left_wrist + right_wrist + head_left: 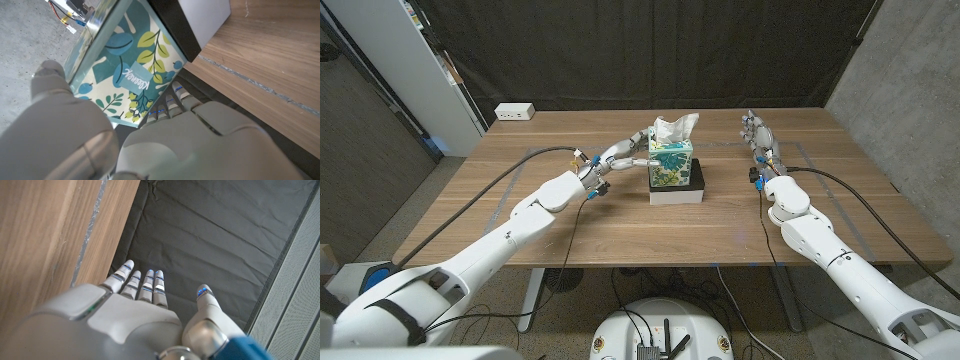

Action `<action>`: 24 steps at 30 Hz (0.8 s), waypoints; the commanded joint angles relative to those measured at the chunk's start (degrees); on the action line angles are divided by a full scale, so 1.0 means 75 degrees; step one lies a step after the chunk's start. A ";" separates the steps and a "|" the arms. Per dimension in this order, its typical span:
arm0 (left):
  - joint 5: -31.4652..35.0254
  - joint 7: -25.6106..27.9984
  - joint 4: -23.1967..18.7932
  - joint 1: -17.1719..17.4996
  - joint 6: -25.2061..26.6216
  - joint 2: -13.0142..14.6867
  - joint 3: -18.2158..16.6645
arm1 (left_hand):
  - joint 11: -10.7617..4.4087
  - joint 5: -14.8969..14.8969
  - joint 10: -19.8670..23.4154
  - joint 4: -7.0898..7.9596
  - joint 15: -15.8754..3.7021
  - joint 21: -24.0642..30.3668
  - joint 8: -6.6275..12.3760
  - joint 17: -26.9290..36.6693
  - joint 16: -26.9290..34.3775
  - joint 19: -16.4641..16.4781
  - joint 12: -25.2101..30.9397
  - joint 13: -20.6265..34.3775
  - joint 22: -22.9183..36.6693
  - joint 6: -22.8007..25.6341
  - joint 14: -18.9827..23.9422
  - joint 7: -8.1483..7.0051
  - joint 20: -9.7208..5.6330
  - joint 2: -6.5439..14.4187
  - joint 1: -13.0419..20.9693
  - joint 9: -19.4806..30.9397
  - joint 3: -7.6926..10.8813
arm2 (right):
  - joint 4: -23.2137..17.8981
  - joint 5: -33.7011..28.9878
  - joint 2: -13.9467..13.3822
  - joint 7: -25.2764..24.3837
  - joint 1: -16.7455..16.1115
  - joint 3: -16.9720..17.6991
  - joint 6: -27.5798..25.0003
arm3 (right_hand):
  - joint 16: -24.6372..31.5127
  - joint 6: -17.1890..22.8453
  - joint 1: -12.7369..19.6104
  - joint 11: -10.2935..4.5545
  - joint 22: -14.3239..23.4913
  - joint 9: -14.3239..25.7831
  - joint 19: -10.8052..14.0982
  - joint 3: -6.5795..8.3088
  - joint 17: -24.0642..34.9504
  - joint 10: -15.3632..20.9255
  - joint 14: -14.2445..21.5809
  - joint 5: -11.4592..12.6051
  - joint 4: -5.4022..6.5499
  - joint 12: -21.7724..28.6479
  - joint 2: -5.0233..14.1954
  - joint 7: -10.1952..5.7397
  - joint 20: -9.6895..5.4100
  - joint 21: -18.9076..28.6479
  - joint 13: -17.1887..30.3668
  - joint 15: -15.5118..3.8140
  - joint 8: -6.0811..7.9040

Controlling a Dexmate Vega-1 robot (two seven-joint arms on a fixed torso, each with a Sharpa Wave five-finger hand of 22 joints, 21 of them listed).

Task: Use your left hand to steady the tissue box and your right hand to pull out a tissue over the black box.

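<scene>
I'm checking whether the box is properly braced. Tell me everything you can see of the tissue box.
The tissue box is an upright cube of printed cardboard, teal, blue and yellow-green leaves on cream, with a Kleenex label. A white tissue sticks up from its top. It stands on a black box at mid-table. The left robot hand touches its left side.

- Both arms wear smooth white rounded shells with grey bands at the joints.
- A black cable runs along each arm toward the wrist.
- The left hand (617, 157) is pale grey and silver, with small red, yellow and blue wires at its wrist.
- The right hand (145, 305) has light grey segmented fingers (159, 286) with blue-lit tips, and a blue part at the wrist.
</scene>
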 commanded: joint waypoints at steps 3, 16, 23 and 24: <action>-0.0083 0.0164 0.0199 -0.0018 0.0011 -0.0225 0.0002 | -0.0047 -0.0996 0.1312 -0.0101 -0.0596 0.0065 0.0764 0.0024 0.0125 0.0568 0.0112 0.0031 0.0026 0.0633 0.1462 -0.0154 -0.0177 0.0602 0.1054 0.0107 0.0333 | 0.0154 0.0040 0.0048 0.0066 0.0104 -0.0009 0.0027 | -0.0015 0.0060 -0.0026 0.0017 0.0029 0.0023 0.0016 0.0003 0.0002 0.0084 0.0104 0.0029 -0.0041 -0.0024 0.0082 -0.0008 0.0017 -0.0021 0.0006 -0.0054 -0.0044; 0.0030 0.0676 -0.0009 0.0163 0.0159 -0.0232 -0.0115 | -0.0214 -0.2378 0.3179 -0.0159 -0.0899 0.0115 0.1669 0.0009 0.0066 0.1703 0.0117 0.0053 -0.0023 0.2758 0.3143 -0.0103 -0.0033 0.0912 0.1929 0.0047 0.0775 | 0.0175 0.0033 0.0049 0.0065 0.0132 -0.0026 0.0015 | -0.0020 0.0056 -0.0041 0.0018 0.0029 0.0024 0.0014 -0.0012 0.0006 0.0088 0.0100 0.0029 -0.0052 -0.0026 0.0089 0.0010 0.0021 -0.0023 0.0006 -0.0030 -0.0047; -0.0071 0.0676 -0.0099 0.0213 0.0256 -0.0217 -0.0138 | -0.0252 -0.2488 0.3402 -0.0143 -0.0821 0.0115 0.1881 0.0016 0.0024 0.1898 0.0095 0.0088 -0.0020 0.3213 0.3248 -0.0177 0.0038 0.1000 0.2012 0.0091 0.0860 | 0.0147 0.0027 0.0051 0.0037 0.0116 -0.0024 0.0011 | -0.0020 0.0053 -0.0048 0.0018 0.0029 0.0023 0.0017 -0.0020 0.0008 0.0086 0.0105 0.0030 -0.0060 -0.0028 0.0096 -0.0005 0.0019 -0.0021 0.0007 -0.0023 -0.0050; -0.0085 0.0660 -0.0095 0.0210 0.0249 -0.0217 -0.0136 | -0.0243 -0.2495 0.3423 -0.0141 -0.0813 0.0120 0.1889 0.0017 0.0026 0.1926 0.0094 0.0091 -0.0020 0.3226 0.3268 -0.0176 0.0036 0.1001 0.2013 0.0095 0.0863 | 0.0144 0.0021 0.0049 0.0034 0.0111 -0.0024 0.0018 | -0.0020 0.0051 -0.0049 0.0017 0.0029 0.0023 0.0018 -0.0020 0.0008 0.0088 0.0105 0.0030 -0.0062 -0.0028 0.0098 0.0005 0.0022 -0.0021 0.0007 -0.0018 -0.0051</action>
